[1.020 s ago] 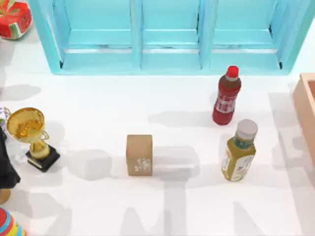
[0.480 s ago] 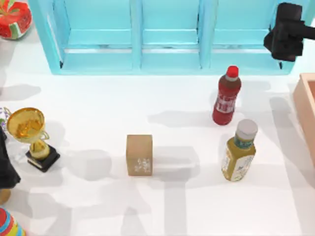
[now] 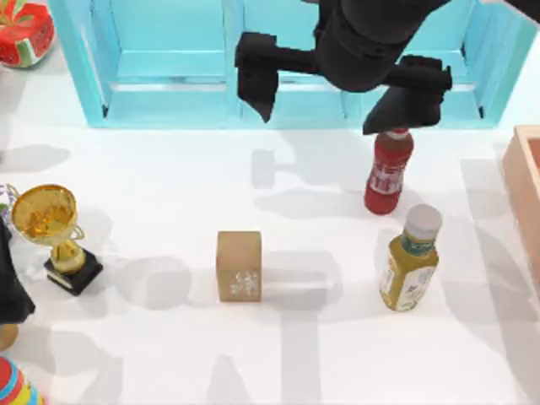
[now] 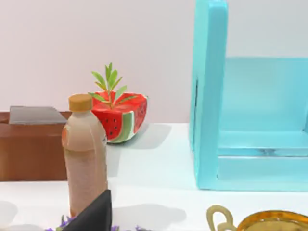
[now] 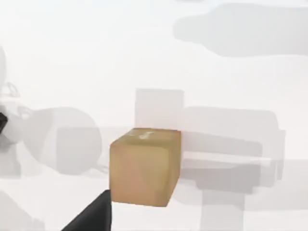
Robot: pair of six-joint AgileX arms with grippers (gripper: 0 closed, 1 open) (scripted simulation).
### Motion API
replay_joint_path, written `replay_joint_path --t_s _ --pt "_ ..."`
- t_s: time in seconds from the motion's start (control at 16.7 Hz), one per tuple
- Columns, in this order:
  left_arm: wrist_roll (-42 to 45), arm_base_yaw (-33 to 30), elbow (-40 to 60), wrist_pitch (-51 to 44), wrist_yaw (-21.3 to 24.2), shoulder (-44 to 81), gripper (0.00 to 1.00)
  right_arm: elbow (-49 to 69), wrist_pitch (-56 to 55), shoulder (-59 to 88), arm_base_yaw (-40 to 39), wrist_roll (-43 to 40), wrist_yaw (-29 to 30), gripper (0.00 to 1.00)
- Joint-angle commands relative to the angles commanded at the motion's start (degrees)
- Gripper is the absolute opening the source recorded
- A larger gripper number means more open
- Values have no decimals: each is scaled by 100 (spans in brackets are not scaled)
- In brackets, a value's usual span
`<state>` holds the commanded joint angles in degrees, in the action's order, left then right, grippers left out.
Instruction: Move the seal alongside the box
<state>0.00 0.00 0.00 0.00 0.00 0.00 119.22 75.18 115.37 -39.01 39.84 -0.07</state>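
Observation:
The seal (image 3: 239,266), a small tan-brown block with a white pattern low on its front face, stands upright in the middle of the table. The right wrist view looks down on the seal (image 5: 144,166). The box (image 3: 525,190), pale pinkish-tan with a thick rim, is cut off by the table's right edge. My right gripper (image 3: 325,93) hangs high over the back of the table, open wide and holding nothing, well behind the seal. One of its fingertips (image 5: 91,216) shows beside the block. My left arm (image 3: 10,283) is parked at the left edge, and one of its fingertips (image 4: 94,214) sits off centre.
A red bottle (image 3: 388,173) and a yellow-green bottle (image 3: 411,261) stand between the seal and the box. A gold trophy (image 3: 51,228) is at the left. A light-blue cabinet (image 3: 287,59) lines the back, with a watermelon pot (image 3: 24,32) in the back left corner.
My right arm has swept in from the back right corner to over the back middle of the table, fingers spread. The seal and bottles have stayed put.

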Motion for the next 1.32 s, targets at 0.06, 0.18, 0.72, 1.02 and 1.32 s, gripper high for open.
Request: replay_joint_path --t_s 0.06,0.18,0.72,1.02,1.32 --pt "0 0 0 0 0 0 100 475 301 464 -154 160 3 100" --pt "0 0 0 0 0 0 100 1334 847 1305 -431 450 9 100" --pt "0 0 0 0 0 0 100 3006 1907 2951 -971 1020 20 100" --pt "0 0 0 0 0 0 100 2906 1811 2937 -947 1007 19 100" --pt "0 0 0 0 0 0 100 1673 751 2767 -957 1004 18 100"
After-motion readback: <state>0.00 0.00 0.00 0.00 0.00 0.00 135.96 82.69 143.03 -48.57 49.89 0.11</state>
